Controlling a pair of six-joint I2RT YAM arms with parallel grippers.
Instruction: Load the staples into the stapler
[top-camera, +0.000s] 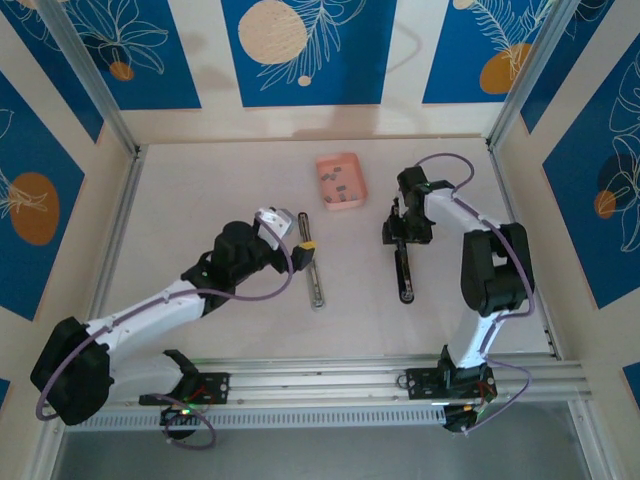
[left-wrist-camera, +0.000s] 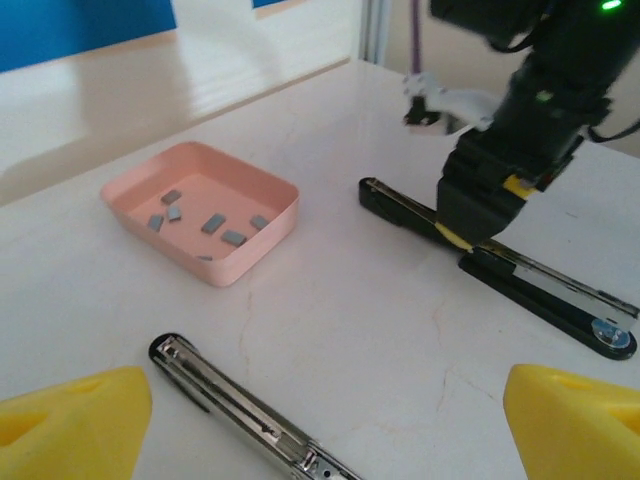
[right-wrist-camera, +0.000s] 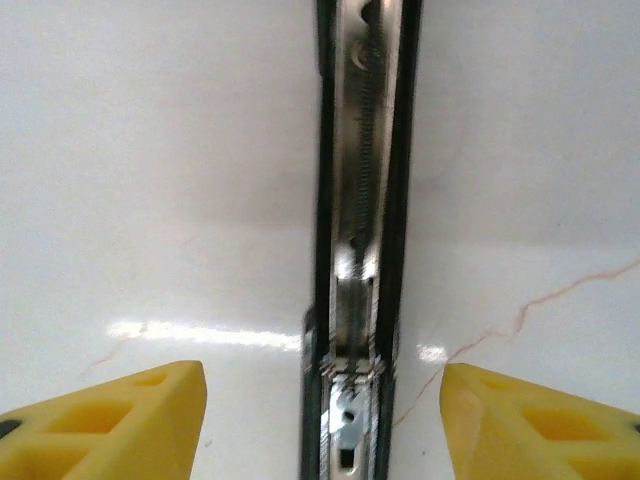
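Observation:
Two staplers lie opened out flat: a silver-grey one (top-camera: 314, 278) (left-wrist-camera: 235, 402) and a mostly black one (top-camera: 403, 272) (left-wrist-camera: 520, 280). Several small grey staples (left-wrist-camera: 215, 223) rest in the pink tray (top-camera: 340, 182) (left-wrist-camera: 255, 240). My left gripper (top-camera: 285, 228) (left-wrist-camera: 325, 430) is open, hovering just left of the silver-grey stapler's far end, its yellow fingertips (left-wrist-camera: 70, 420) well apart. My right gripper (top-camera: 404, 228) (right-wrist-camera: 325, 420) is open, straddling the black stapler near its middle. A clear gap shows on each side between the stapler and the yellow pads (right-wrist-camera: 110, 420).
The pink tray stands at the back of the table, beyond and between the two staplers. Metal frame posts and a rail (top-camera: 400, 375) border the white tabletop. Bare table lies between the staplers.

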